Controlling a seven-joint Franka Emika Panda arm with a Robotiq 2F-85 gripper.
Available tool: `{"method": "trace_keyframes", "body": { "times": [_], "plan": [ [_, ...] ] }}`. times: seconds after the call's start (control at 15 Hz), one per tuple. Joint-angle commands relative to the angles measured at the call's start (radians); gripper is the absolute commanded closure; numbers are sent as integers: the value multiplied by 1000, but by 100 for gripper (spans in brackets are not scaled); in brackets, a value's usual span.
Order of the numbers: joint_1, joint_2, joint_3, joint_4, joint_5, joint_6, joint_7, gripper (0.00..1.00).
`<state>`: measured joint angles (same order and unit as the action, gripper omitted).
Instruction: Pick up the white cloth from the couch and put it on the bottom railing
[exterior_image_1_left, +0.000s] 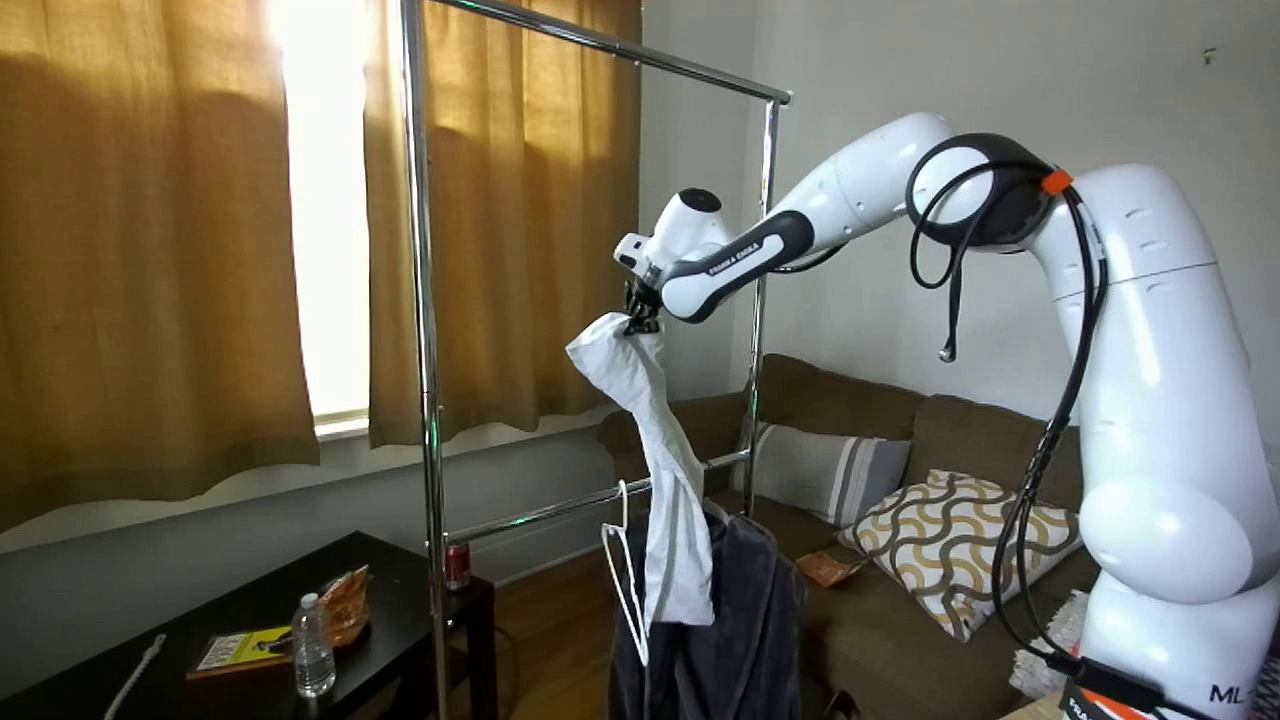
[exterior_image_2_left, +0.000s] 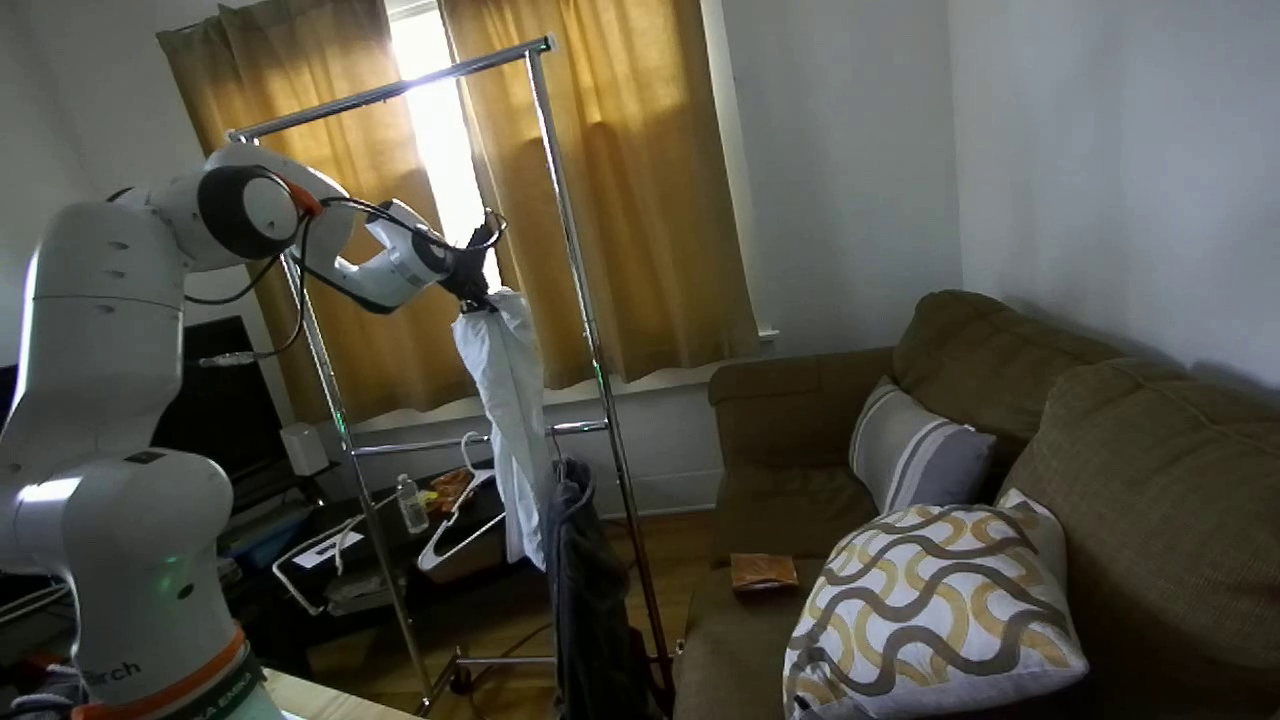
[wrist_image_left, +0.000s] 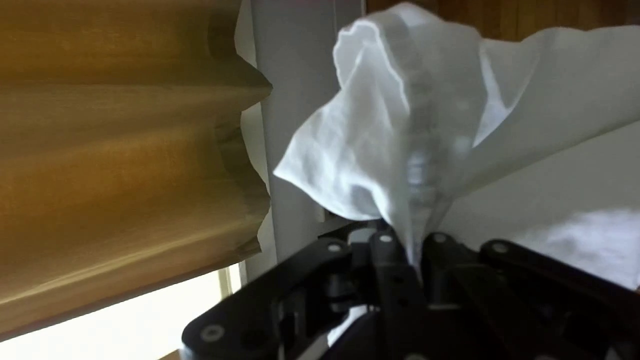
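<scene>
The white cloth hangs long and limp from my gripper at the garment rack; it also shows in an exterior view. In the wrist view my gripper is shut on the gathered top of the cloth. The bottom railing runs behind the cloth in both exterior views. The cloth's lower end hangs below railing height; whether it touches the bar I cannot tell. My gripper is well above the bottom railing and below the top crossbar. The brown couch stands beside the rack.
A white hanger and a dark grey garment hang on the bottom railing beside the cloth. The rack's chrome uprights and top crossbar frame the arm. A black table with a bottle stands near the rack.
</scene>
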<state>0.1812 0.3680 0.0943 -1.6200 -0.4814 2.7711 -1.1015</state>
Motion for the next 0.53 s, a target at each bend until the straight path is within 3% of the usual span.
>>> {"method": "trace_keyframes", "body": {
  "times": [0.0,0.47],
  "plan": [
    [-22,60,15,15,27,54,8,99],
    [-54,191,40,20,69,138,-5,99]
  ]
}}
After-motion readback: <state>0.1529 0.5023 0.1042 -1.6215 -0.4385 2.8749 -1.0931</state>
